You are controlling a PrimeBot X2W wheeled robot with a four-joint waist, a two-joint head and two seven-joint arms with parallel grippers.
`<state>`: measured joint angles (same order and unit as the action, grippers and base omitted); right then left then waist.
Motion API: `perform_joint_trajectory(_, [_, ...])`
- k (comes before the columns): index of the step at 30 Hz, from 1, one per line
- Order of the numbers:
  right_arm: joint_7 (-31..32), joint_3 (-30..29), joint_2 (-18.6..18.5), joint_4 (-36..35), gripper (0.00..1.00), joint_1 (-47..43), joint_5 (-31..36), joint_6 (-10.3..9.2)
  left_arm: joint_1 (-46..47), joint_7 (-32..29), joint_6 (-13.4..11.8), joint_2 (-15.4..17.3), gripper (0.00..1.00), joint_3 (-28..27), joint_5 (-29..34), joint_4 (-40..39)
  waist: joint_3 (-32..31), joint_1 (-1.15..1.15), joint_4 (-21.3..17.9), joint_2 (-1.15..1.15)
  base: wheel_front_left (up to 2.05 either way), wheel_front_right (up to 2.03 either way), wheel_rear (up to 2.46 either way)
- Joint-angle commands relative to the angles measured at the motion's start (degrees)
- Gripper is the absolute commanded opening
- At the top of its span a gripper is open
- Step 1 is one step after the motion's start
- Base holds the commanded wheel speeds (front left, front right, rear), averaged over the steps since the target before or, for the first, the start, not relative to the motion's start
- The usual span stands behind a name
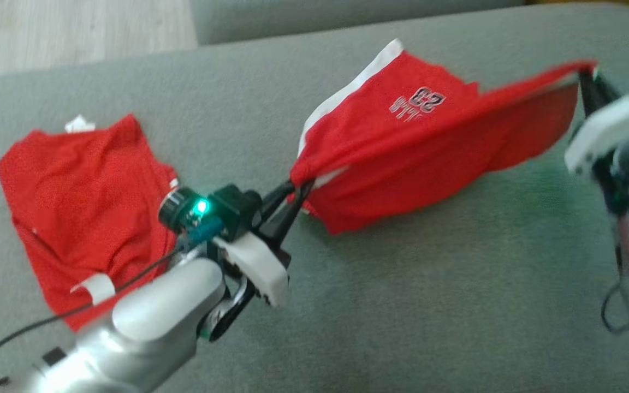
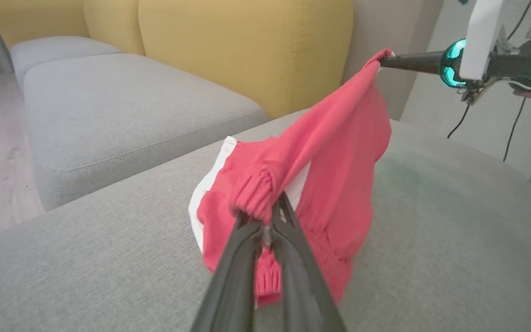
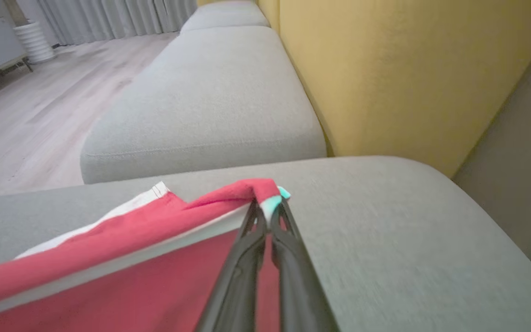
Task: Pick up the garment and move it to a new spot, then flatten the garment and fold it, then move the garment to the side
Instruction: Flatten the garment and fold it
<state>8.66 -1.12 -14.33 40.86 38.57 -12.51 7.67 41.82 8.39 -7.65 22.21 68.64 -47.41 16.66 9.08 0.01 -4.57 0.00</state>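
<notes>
In the head view, the left gripper (image 1: 294, 192) is pinched closed on a bunched corner of the red garment (image 1: 402, 158). The right gripper (image 1: 586, 76) is clamped on the opposite corner. The cloth hangs stretched between them above the grey cushion (image 1: 402, 305). Its lowest fold may touch the cushion, though blur leaves that unclear. A second red garment (image 1: 79, 202) lies flat to the left on the same cushion.

In the left wrist view, the dark fingers (image 2: 240, 263) meet on a gathered elastic hem. The cloth rises to the other gripper in front of a yellow backrest (image 2: 247, 50).

In the right wrist view, the fingers are closed on a white-edged corner, and the rest of the cloth trails to the lower left over the cushion.
</notes>
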Motion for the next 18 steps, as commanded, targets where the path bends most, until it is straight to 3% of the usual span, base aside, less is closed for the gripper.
perform_joint_trajectory(1, [-0.2, -0.1, -0.4, -1.7, 0.00, 3.9, 1.0, -0.19, 3.4, 0.1, -0.7, 1.3, 0.00, -2.9, -0.2, -0.2, 2.8, -0.01, 2.4, 0.00, 0.00, 0.00, 0.00])
perform_joint_trajectory(9, [-0.8, 0.4, 0.1, 4.9, 0.00, 13.8, 6.0, -0.19, 7.3, 0.1, 1.0, -2.1, 0.00, -2.5, 0.6, 2.8, 9.0, -0.01, 8.0, 0.00, 0.00, 0.00, 0.00])
perform_joint_trajectory(18, [-4.7, 1.3, -0.2, 16.3, 0.00, 20.7, 10.5, -0.19, 9.7, 1.3, 3.4, -6.7, 0.00, -1.2, 1.3, 7.9, 11.4, -0.01, 12.2, 0.00, 0.00, 0.00, 0.00])
